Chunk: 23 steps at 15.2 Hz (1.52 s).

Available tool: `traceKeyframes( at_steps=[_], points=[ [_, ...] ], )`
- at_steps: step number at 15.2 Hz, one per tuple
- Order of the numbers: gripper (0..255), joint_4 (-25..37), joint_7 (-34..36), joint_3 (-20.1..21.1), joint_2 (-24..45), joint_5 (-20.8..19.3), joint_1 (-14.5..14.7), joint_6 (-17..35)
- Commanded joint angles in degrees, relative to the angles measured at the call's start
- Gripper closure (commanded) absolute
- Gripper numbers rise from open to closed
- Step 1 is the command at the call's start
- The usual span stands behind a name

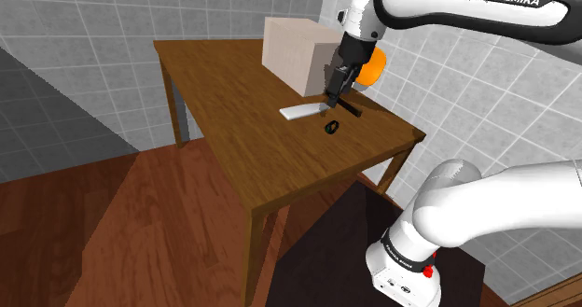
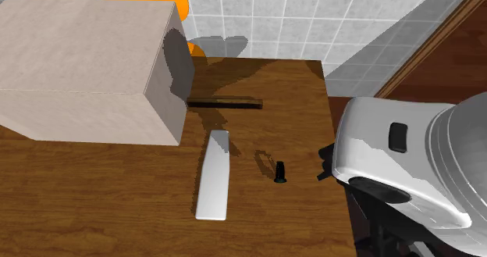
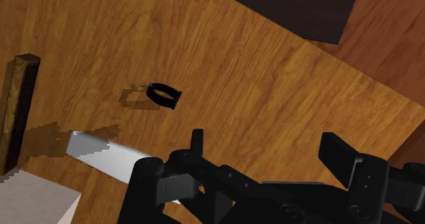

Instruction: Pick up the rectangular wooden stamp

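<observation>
Note the gripper (image 3: 265,154) hanging above the wooden table (image 1: 214,81), its black fingers (image 3: 197,144) spread well apart and pinching nothing. Find the stamp (image 2: 225,102) lying flat on the tabletop: a thin, dark wooden bar, one end just beside the corner of the pale box (image 2: 86,68), toward the tiled-wall side of the table. Not between the fingers, then, but off to one side of them, past the white slab (image 3: 102,154). Take that slab as the pointer: lying partly beneath the gripper in the wrist view, running away toward the bar, stopping just short of the bar's long side, making a rough T with a narrow strip of bare wood between. Leave aside the small black ring (image 3: 163,94), resting apart from both, out ahead of the fingers. Reading the bar's long axis against the gripper: apparently crosswise to the line joining the two fingertips, or close to it, so probably little wrist turn needed. Likely call, therefore: carry the open gripper along the slab's length until straddling the bar's narrow width, then descend. Worth watching: the slab's end nearest the bar and the box corner, both close enough to catch a finger coming down.
</observation>
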Motion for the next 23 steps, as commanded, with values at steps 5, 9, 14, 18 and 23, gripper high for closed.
traceKeyframes(
  at_steps=[5,9,14,18,23],
  points=[
    [0,0.46,-1.41,-3.44,4.81,-1.75,-2.46,4.3],
    [0,1.75,-2.8,-6.86,10.19,-3.02,-4.69,8.37],
    [0,4.48,-4.63,-11.12,17.56,-3.76,-7.1,12.98],
    [0,7.52,-6.31,-14.49,23.87,-3.47,-8.74,16.19],
    [0,12.34,-8.85,-18.51,32.25,-1.78,-10.69,19.43]
  ],
)
